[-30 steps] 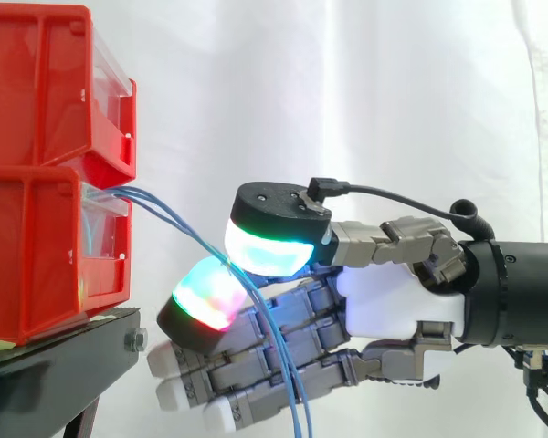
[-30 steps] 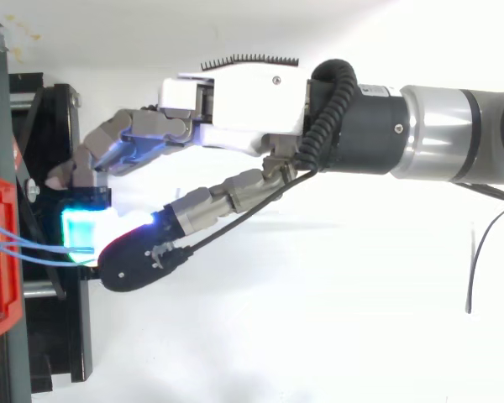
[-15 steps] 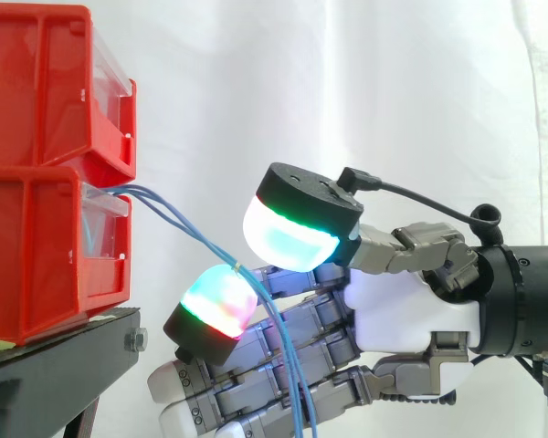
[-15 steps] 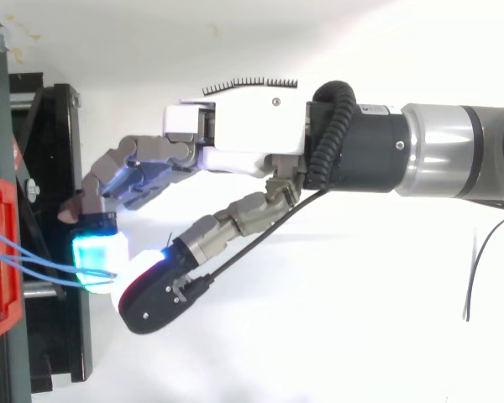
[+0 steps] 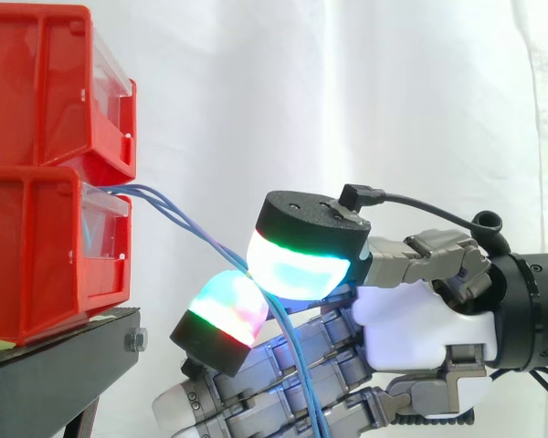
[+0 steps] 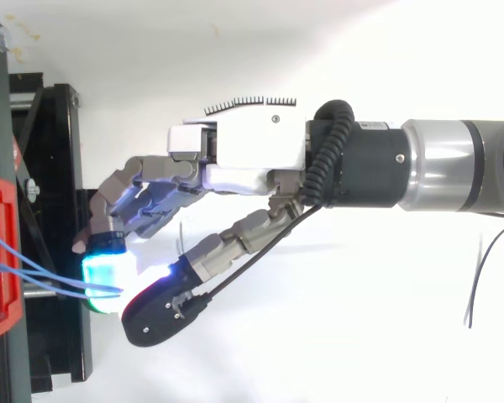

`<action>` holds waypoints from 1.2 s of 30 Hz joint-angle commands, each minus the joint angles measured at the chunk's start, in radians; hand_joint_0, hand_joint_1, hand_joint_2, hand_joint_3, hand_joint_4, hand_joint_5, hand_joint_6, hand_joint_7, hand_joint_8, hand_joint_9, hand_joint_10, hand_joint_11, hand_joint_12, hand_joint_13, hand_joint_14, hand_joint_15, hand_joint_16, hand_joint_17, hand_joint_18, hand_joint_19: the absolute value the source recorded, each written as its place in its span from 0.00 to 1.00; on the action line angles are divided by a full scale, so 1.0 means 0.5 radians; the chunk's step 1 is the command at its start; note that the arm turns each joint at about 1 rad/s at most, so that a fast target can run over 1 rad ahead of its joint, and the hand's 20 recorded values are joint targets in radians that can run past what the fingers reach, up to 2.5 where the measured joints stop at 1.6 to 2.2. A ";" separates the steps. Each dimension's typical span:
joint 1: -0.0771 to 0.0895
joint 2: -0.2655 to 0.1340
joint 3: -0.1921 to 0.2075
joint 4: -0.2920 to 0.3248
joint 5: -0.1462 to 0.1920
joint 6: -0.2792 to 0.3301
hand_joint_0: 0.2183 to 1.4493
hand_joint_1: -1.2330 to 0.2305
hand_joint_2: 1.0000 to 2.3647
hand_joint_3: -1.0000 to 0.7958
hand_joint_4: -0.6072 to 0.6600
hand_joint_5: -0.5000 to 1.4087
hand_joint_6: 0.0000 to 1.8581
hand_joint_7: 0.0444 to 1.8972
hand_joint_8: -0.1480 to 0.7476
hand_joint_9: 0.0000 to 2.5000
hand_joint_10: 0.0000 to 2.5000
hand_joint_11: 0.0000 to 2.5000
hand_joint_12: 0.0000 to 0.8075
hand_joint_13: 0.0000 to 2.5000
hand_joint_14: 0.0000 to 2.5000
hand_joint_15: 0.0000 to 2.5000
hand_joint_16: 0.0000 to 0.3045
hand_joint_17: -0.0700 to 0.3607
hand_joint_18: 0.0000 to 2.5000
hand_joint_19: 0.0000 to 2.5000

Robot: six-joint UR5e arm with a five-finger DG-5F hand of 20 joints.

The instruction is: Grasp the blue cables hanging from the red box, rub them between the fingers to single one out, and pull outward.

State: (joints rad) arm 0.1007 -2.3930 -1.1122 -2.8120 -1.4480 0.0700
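Note:
Thin blue cables (image 5: 178,217) come out of the lower red bin (image 5: 36,246) and slope down to the right. My hand (image 5: 420,319) reaches in from the right, level with the bin's base. Its thumb pad (image 5: 301,265), glowing cyan and green, and a finger pad (image 5: 224,310), glowing red and green, pinch the cables between them. Below the pinch the cables hang down across the other fingers. From above, my hand (image 6: 244,159) points left at the bin (image 6: 2,252), with the cables ending at the glowing pads.
A second red bin (image 5: 46,82) is stacked on the lower one. Both stand on a black stand (image 5: 55,365) at the left, before a white curtain. The arm fills the right side at hand height.
The hand has sunk and drawn slightly right, away from the bin. The thumb pad has come down onto the cables against the finger pad, and the cables are pulled straighter.

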 commanded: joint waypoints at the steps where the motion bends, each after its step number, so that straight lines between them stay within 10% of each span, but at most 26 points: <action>1: 0.001 0.000 0.000 -0.012 0.000 0.023 0.34 0.29 0.01 0.48 0.58 0.16 0.47 0.50 0.52 0.24 0.00 0.03 0.50 0.19 0.00 0.07 0.17 0.43 0.23 0.12; 14: 0.007 0.089 0.000 -0.190 0.006 -0.005 0.38 0.23 0.02 0.52 0.59 0.16 0.49 0.44 0.53 0.25 0.00 0.09 0.50 0.21 0.00 0.08 0.16 0.42 0.25 0.11; 23: 0.004 0.123 0.000 -0.217 0.012 -0.042 0.43 0.18 0.00 0.32 0.63 0.16 0.49 0.45 0.53 0.26 0.00 0.09 0.49 0.22 0.00 0.07 0.16 0.42 0.26 0.10; 36: 0.007 0.126 0.000 -0.220 0.009 -0.042 0.28 0.35 0.00 0.28 0.63 0.18 0.48 0.48 0.55 0.28 0.00 0.09 0.50 0.22 0.00 0.08 0.17 0.43 0.27 0.13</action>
State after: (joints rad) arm 0.1036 -2.3302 -1.1121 -2.9222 -1.4434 0.0491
